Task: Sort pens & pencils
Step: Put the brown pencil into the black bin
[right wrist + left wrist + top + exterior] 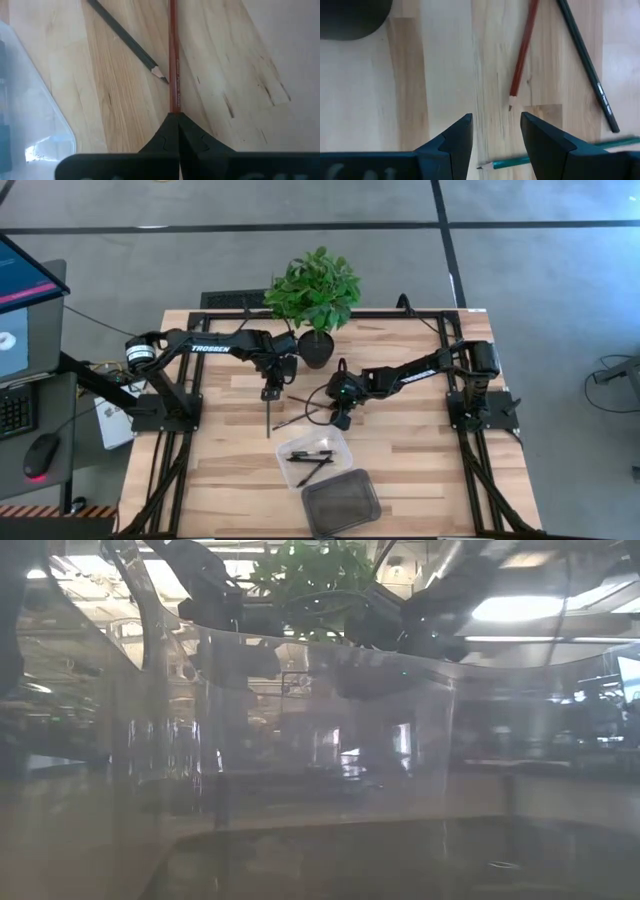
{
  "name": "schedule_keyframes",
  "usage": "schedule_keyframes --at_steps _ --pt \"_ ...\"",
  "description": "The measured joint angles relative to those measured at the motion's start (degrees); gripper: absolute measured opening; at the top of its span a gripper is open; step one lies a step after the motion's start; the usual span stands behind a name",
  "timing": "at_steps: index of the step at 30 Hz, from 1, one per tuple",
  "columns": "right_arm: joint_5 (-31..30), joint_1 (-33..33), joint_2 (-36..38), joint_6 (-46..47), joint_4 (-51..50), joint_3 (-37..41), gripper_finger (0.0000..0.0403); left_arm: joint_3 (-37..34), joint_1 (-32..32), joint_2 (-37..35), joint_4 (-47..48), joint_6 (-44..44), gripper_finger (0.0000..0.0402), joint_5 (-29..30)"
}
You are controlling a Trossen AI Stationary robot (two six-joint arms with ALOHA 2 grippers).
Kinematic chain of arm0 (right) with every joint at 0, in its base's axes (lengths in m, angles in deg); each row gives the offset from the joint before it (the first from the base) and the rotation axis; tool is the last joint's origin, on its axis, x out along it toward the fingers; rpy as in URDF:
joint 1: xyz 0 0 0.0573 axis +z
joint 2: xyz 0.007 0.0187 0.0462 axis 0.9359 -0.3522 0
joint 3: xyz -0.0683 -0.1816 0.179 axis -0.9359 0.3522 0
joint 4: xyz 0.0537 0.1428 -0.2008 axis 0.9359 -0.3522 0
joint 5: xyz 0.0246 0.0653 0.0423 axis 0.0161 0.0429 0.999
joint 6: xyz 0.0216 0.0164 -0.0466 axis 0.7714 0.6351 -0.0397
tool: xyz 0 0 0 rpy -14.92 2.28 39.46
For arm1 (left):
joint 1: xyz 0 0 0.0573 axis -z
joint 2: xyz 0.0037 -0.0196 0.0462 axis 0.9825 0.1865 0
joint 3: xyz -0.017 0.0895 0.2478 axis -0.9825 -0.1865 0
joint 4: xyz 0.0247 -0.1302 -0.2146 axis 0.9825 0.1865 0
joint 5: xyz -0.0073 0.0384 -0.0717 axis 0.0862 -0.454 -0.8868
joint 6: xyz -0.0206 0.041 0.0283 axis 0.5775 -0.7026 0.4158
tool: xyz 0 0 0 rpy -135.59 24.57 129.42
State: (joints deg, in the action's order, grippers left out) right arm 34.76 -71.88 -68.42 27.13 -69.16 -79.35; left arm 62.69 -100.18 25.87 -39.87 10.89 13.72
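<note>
We find the right gripper [174,120] closed on the red pencil [173,60] at table centre; the dark pencil [131,44] touches it and could be dragged. The left gripper [496,131] hangs open above loose pencils. Pens [312,456] lie in the clear tray [338,442].

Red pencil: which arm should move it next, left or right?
Right. The right gripper is already shut on the slim red wooden pencil, beside the clear plastic tray. The left gripper is open over loose pencils, holding nothing.
</note>
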Motion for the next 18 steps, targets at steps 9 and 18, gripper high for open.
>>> schedule_keyframes --at_steps 9,18 --pt "-0.2 0.0 0.1 0.1 0.0 0.0 0.0009 0.0 0.0 0.0 -0.5 2.3 0.0158 0.6" --pt "-0.2 0.0 0.1 0.1 0.0 0.0 0.0009 0.0 1.4 0.0 -0.5 0.1 0.0208 -1.5"
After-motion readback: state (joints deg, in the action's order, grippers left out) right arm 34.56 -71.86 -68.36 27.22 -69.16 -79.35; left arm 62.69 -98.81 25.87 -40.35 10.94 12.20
